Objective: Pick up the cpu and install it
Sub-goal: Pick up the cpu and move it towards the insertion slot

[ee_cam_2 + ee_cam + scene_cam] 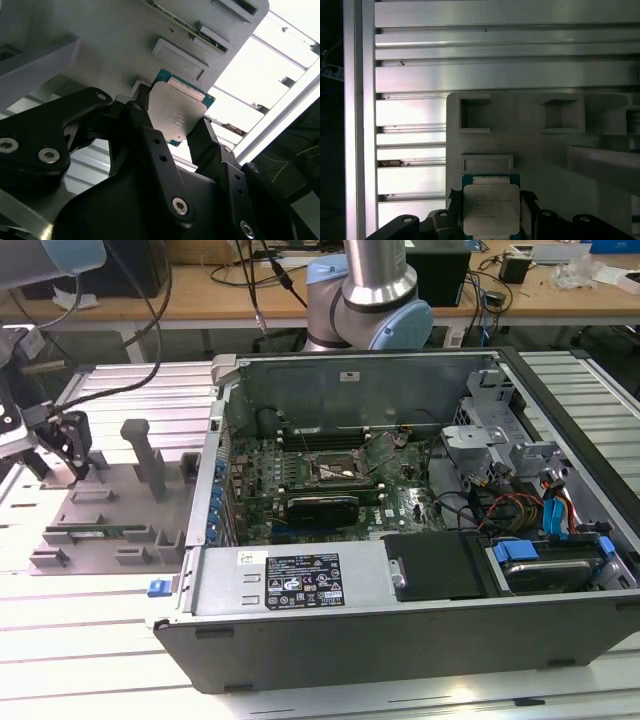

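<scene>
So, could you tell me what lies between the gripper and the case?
In the exterior view, a fixture plate with an upright post separates gripper and case. The first wrist view shows the cpu gripped.

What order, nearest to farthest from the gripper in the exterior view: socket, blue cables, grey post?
1. Grey post, beside the gripper on the tray.
2. Socket, middle of the case.
3. Blue cables, the exterior view's right.

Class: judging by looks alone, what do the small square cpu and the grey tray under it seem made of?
Small square silver-grey cpu: metal lid, likely, from its dull satin sheen, on a green board edge. Grey moulded tray: probably matte plastic, evenly coloured and unreflective.
</scene>
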Robot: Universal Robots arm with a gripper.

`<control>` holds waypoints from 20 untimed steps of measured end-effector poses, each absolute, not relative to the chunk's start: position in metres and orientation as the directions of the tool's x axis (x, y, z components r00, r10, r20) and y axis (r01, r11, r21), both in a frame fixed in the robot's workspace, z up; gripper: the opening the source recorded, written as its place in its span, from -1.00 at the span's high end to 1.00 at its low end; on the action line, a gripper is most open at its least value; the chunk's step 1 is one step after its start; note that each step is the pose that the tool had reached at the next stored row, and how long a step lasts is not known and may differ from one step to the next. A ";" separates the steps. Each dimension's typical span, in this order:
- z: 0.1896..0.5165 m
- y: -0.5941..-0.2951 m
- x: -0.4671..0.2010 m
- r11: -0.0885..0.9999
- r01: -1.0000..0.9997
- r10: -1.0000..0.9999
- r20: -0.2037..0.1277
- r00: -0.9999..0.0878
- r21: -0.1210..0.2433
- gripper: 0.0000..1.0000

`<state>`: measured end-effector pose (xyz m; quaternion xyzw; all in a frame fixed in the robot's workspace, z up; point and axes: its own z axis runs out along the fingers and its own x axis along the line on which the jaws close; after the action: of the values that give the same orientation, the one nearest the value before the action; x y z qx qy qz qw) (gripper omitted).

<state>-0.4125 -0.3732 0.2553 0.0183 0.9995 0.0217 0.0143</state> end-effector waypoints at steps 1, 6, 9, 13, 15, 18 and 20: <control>0.257 -0.373 -0.412 0.998 0.036 0.037 -0.028 -0.999 0.044 -0.09; 0.273 -0.373 -0.412 0.998 0.036 0.037 -0.028 -0.999 0.044 -0.09; 0.280 -0.373 -0.412 0.998 0.036 0.037 -0.028 -0.999 0.044 -0.09; 0.298 -0.373 -0.412 0.998 0.036 0.037 -0.028 -0.999 0.044 -0.09; 0.305 -0.373 -0.412 0.998 0.036 0.037 -0.029 -0.999 0.044 -0.09; 0.315 -0.373 -0.412 0.998 0.036 0.037 -0.029 -0.999 0.044 -0.09; 0.321 -0.373 -0.412 0.998 0.036 0.037 -0.029 -0.999 0.044 -0.09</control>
<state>-0.4125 -0.3729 0.3209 0.0183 0.9995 0.0217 0.0151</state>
